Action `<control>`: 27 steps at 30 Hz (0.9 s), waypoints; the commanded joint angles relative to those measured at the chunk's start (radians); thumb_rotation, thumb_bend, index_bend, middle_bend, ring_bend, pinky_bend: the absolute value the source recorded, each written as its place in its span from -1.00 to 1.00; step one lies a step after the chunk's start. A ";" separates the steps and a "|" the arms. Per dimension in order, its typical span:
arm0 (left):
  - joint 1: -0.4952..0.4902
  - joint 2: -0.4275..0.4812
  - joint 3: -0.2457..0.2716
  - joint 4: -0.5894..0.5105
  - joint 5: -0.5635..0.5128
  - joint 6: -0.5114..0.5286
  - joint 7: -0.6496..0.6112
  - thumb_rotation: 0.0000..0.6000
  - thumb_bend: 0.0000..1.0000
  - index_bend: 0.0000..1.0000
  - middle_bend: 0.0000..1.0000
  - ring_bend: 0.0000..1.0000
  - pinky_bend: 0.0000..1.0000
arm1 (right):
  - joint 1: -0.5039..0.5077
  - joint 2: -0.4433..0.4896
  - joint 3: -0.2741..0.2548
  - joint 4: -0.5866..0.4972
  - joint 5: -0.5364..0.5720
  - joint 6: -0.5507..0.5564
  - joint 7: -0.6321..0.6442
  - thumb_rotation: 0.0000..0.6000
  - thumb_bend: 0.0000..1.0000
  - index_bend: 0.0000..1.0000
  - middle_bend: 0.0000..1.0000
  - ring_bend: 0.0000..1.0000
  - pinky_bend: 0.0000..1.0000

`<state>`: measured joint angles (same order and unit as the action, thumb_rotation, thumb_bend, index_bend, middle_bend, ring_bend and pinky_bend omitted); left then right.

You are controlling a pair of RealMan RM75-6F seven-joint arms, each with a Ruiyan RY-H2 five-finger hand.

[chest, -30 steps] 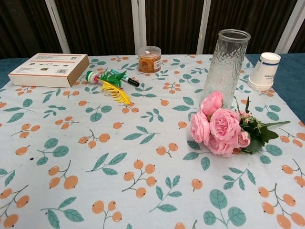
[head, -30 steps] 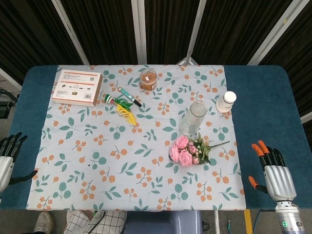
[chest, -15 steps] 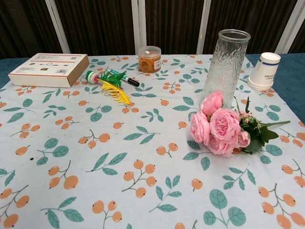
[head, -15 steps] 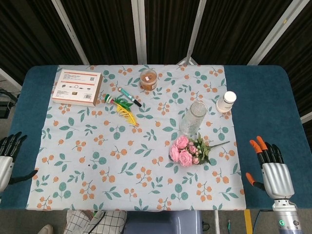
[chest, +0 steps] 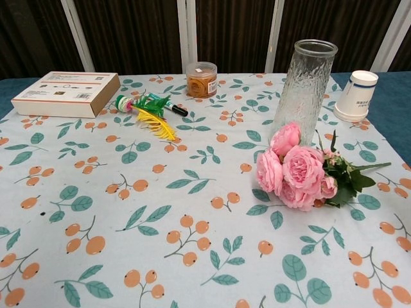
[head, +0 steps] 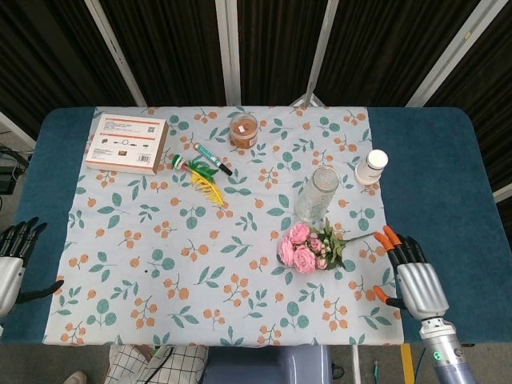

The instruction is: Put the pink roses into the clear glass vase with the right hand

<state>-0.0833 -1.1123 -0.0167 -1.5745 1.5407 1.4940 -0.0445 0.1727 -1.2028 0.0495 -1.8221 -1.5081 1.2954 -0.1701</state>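
The left hand (head: 11,258) waits at the left edge of the table (head: 448,160), near the front corner. Its fingers are apart and it holds nothing.

Near the back left corner of the flowery cloth (head: 160,264) lies a flat box (head: 126,143). Next to it are a green and yellow feather toy (head: 202,178) and a marker pen (head: 212,159). A small jar (head: 243,130) stands at the back edge of the cloth.

The clear glass vase (head: 316,193) stands upright on the right half of the cloth. It has nothing in it. The pink roses (head: 302,247) lie on the cloth just in front of the vase, very close to it. The blooms point left and the thin stem (head: 358,237) points right. A paper cup (head: 370,168) sits upside down near the right edge of the cloth.

The right hand (head: 412,276) is at the front right corner of the cloth, near the stem tip. Its fingers are spread and it holds nothing.

The step now looks like reaching for the roses. It is best to pinch the stem, not squash the blooms. Then lift high, turn the stem down, and lower it slowly so the tall vase does not tip.
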 commanded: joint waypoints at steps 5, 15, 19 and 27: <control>-0.003 0.004 0.001 -0.004 -0.005 -0.011 -0.006 1.00 -1.00 -1.00 -1.00 -1.00 -1.00 | 0.138 -0.140 0.039 0.081 0.077 -0.186 0.011 1.00 -0.43 -1.00 -1.00 -1.00 -1.00; -0.006 0.016 0.004 -0.007 -0.017 -0.030 -0.028 1.00 -1.00 -1.00 -1.00 -1.00 -1.00 | 0.216 -0.263 0.095 0.204 0.187 -0.255 -0.004 1.00 -0.43 -1.00 -0.99 -1.00 -1.00; -0.008 0.018 0.005 -0.009 -0.020 -0.036 -0.029 1.00 -1.00 -1.00 -1.00 -1.00 -1.00 | 0.238 -0.291 0.108 0.244 0.208 -0.266 0.001 1.00 -0.43 -1.00 -0.98 -0.99 -1.00; -0.009 0.019 0.004 -0.014 -0.027 -0.042 -0.025 1.00 -1.00 -1.00 -1.00 -1.00 -1.00 | 0.276 -0.356 0.111 0.324 0.202 -0.277 0.045 1.00 -0.43 -0.96 -0.79 -0.80 -0.91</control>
<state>-0.0920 -1.0936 -0.0123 -1.5881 1.5142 1.4521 -0.0691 0.4428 -1.5502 0.1611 -1.5067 -1.3022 1.0180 -0.1331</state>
